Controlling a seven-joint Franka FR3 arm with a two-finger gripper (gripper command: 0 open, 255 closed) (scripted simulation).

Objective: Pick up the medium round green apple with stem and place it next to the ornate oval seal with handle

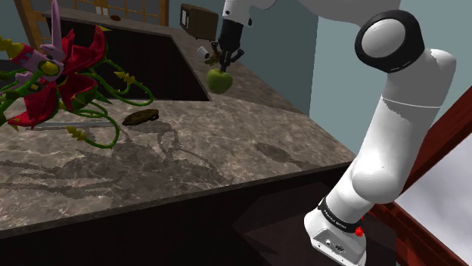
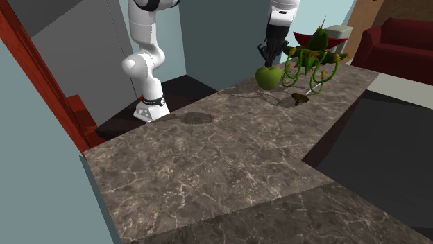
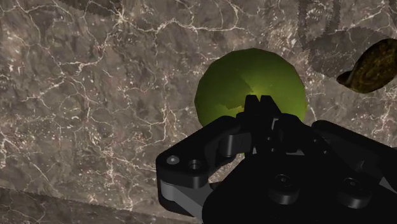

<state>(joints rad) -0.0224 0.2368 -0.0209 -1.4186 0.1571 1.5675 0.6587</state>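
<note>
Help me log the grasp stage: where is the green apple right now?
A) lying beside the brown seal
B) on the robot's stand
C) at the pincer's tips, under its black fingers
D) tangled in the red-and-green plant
C: the green apple hangs at the tips of the pincer, whose fingers close on its top in the wrist view, well apart from the brown seal.

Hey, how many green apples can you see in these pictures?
1. The round green apple is clasped at its top by the black gripper, over the marble counter, apart from the dark oval seal. Another could hide behind the red-petalled plant figure.
</note>
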